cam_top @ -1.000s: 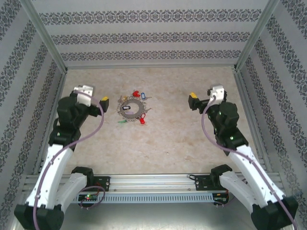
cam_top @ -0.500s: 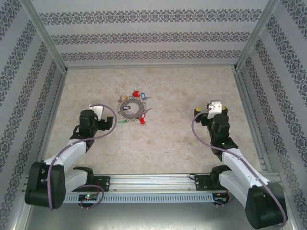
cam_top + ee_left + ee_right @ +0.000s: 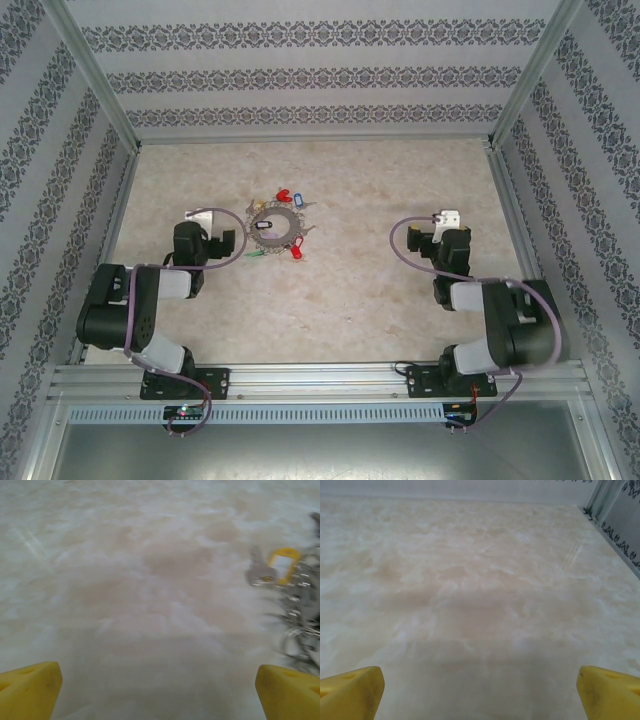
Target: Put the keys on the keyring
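Observation:
The keyring [image 3: 275,225], a grey metal ring, lies on the table left of centre. The keys fringe it, their tags red [image 3: 283,196], blue [image 3: 298,198], green [image 3: 258,255] and a second red [image 3: 296,250]. My left gripper [image 3: 228,243] sits low just left of the ring, open and empty. In the left wrist view its yellow fingertips [image 3: 30,690] stand wide apart, with a yellow-tagged key [image 3: 282,564] and the blurred keyring [image 3: 306,605] at the right edge. My right gripper [image 3: 416,238] is far to the right, open; bare table lies between its yellow fingertips [image 3: 350,692].
Patterned walls [image 3: 320,80] with metal posts close the table on three sides. A wall foot and post [image 3: 615,525] stand to the right of the right gripper. The aluminium rail [image 3: 320,380] with both arm bases runs along the near edge.
Both arms have folded back and down towards their bases, and the grippers have dropped low over the table. The keyring and keys have not moved.

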Action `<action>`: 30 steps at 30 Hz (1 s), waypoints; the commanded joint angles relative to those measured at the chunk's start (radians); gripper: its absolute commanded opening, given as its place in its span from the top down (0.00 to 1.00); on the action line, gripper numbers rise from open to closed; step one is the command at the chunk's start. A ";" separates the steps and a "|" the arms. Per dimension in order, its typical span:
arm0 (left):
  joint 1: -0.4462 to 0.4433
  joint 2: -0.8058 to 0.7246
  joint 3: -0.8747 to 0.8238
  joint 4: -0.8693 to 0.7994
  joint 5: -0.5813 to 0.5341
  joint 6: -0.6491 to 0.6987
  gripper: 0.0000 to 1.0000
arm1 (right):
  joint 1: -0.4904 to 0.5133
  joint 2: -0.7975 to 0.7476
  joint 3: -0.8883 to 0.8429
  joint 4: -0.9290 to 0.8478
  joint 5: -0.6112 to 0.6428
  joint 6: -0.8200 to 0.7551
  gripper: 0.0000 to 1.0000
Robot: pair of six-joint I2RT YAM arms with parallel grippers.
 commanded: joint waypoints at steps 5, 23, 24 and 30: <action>0.008 0.004 -0.022 0.135 -0.087 -0.071 0.00 | -0.002 0.030 0.072 0.024 -0.003 0.035 0.02; 0.001 0.005 -0.026 0.152 -0.095 -0.064 0.00 | 0.020 0.027 0.066 0.040 0.001 0.009 0.02; 0.001 0.006 -0.027 0.152 -0.095 -0.064 0.00 | 0.021 0.028 0.066 0.040 0.001 0.009 0.02; -0.004 0.007 -0.017 0.136 -0.063 -0.045 0.00 | 0.015 0.030 0.078 0.022 -0.023 0.006 0.02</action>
